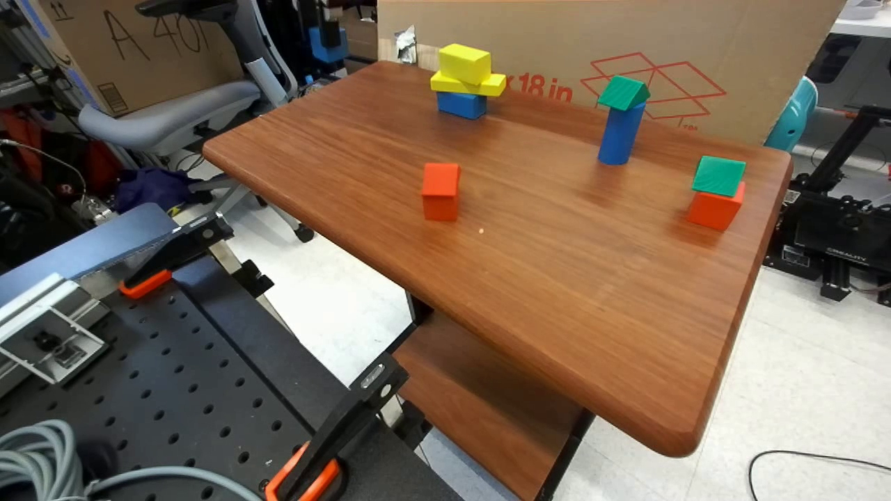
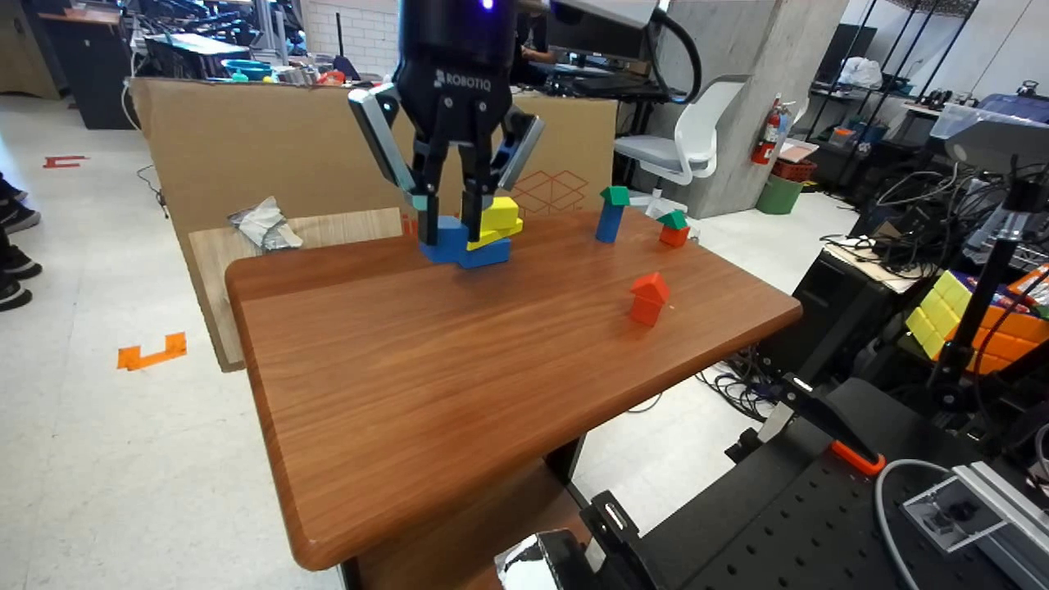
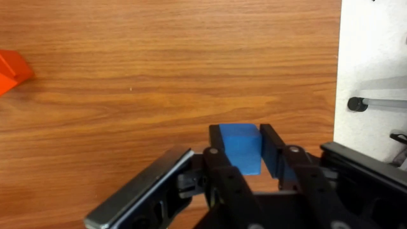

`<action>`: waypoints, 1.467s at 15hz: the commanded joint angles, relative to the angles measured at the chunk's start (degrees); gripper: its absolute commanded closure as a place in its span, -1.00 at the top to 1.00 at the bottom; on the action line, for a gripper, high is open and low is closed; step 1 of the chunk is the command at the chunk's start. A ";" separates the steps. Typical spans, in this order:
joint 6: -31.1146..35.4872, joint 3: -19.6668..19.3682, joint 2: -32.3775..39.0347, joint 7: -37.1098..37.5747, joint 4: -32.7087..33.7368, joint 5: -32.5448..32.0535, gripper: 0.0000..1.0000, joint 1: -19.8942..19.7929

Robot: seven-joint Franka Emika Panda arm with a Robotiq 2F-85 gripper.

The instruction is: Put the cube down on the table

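The hand [image 2: 450, 233] pinches the blue cube [image 3: 242, 152] aloft over the table [image 2: 393, 352]; bring it down straight and level onto a bare stretch; let its base sit fully flat before easing the grip evenly; then rise vertically without dragging it.

"What colour is the cube [image 3: 242, 152]?"
"Plain blue, and so is the upright block [image 1: 619, 138]; the gripper [image 2: 449, 233] is black and silvery grey."
"And the table [image 2: 393, 369]?"
"Reddish-brown, streaked with darker wood grain."
"The roof-shaped wedges [image 1: 623, 92]?"
"Two are green, one orange-red, like the short block [image 1: 440, 208] beneath it."
"The stacked blocks [image 1: 465, 64]?"
"The upper two are yellow, the lowest one blue."
"The cardboard panel [image 1: 529, 31]?"
"Tan, printed with red lines."
"The pegboard [image 1: 209, 438]?"
"Dark grey, dotted in black rows."
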 commanded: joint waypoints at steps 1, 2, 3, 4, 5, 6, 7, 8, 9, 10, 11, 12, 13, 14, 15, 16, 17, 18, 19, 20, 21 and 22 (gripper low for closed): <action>2.07 -0.92 3.19 0.13 0.17 -1.45 -0.83 -0.03; 2.55 -1.56 4.40 0.99 0.71 -2.71 -0.83 0.43; 2.91 -1.99 5.39 1.41 1.03 -3.53 -0.83 0.71; 2.96 -2.41 6.46 1.92 1.54 -4.68 -0.83 1.08; 3.17 -2.72 7.34 2.50 1.82 -5.55 -0.83 1.36; 3.14 -2.93 8.16 2.94 2.22 -6.36 -0.83 1.62; 3.32 -3.19 8.97 3.53 2.66 -7.29 -0.83 1.99; 3.46 -3.25 9.85 3.93 3.17 -7.72 -0.83 2.22; 3.53 -3.43 10.58 4.55 3.66 -8.27 -0.83 2.56; 3.49 -3.53 11.26 5.08 4.17 -8.51 -0.83 2.83; 3.39 -3.64 11.83 5.51 4.74 -8.66 -0.83 3.10; 3.31 -3.71 11.97 5.88 5.17 -8.83 -0.83 3.31; 3.36 -3.74 12.15 6.26 5.46 -8.94 -0.83 3.49; 3.32 -3.53 12.09 6.64 5.64 -8.33 -0.53 3.45; 3.54 -3.38 11.95 7.05 5.66 -7.76 0.17 3.42; 3.33 -3.20 11.27 7.16 5.43 -7.51 0.19 3.40; 3.22 -2.97 10.51 7.32 5.05 -7.06 0.32 3.31; 3.11 -2.48 8.88 7.31 4.11 -6.10 0.45 3.02; 2.57 -1.76 7.11 6.66 3.10 -5.00 0.61 2.58; 1.40 -1.13 5.07 5.76 2.12 -4.10 0.75 2.36; 0.75 -1.03 2.76 6.33 1.06 -3.49 0.92 2.46; -0.22 -1.03 -0.16 7.37 -0.32 -2.81 0.99 2.55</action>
